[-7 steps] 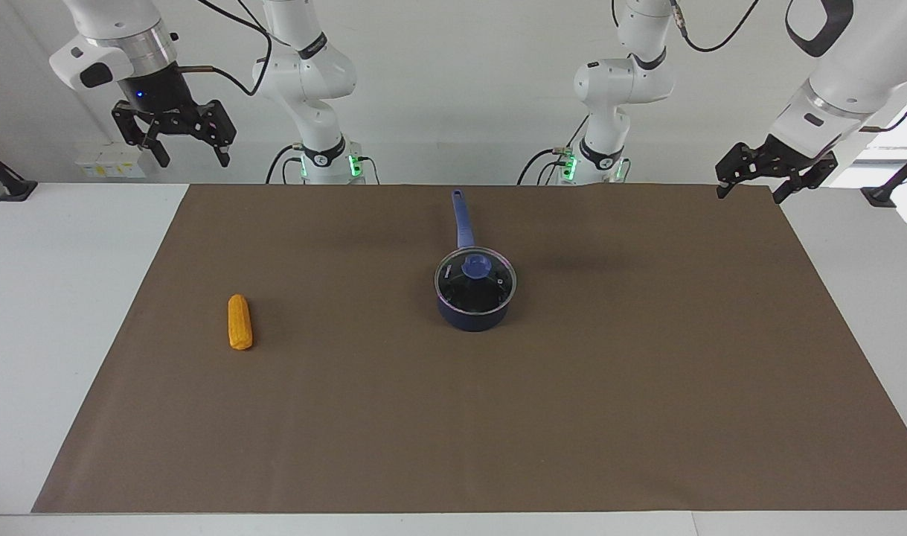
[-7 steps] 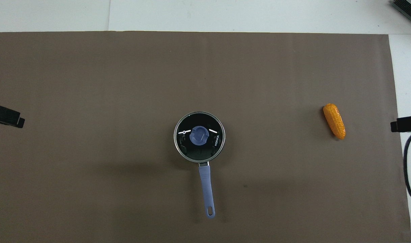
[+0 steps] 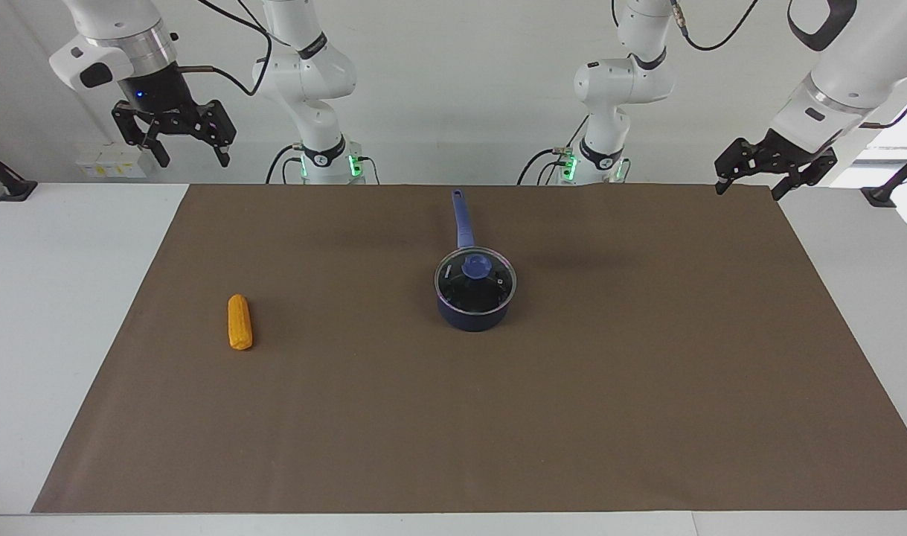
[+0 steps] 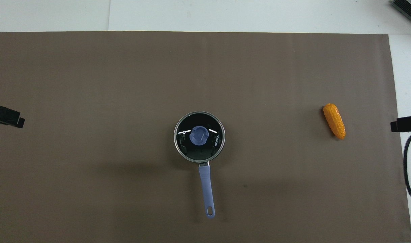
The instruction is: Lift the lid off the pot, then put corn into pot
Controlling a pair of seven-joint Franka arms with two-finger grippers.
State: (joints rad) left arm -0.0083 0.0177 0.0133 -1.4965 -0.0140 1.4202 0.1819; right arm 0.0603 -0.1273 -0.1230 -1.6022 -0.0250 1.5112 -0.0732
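Note:
The dark-blue pot (image 3: 474,316) stands mid-mat, its long handle (image 4: 206,189) pointing toward the robots. On it rests the glass lid (image 3: 475,279) (image 4: 199,136), with its blue knob at the centre. The orange corn (image 3: 239,321) (image 4: 334,120) lies on the mat toward the right arm's end. My right gripper (image 3: 193,158) hangs open and empty high over that end's table edge. Over the other end of the mat my left gripper (image 3: 748,192) is open too and holds nothing. Only the grippers' black tips (image 4: 6,116) (image 4: 405,123) show in the overhead view.
A brown mat (image 3: 453,447) covers most of the white table (image 3: 59,298). A black cable (image 4: 409,162) loops beside the right gripper. A dark object (image 4: 407,8) sits at the table's corner farthest from the robots, at the right arm's end.
The left arm has not moved its gripper. The pot, lid, corn and right arm stay where they were.

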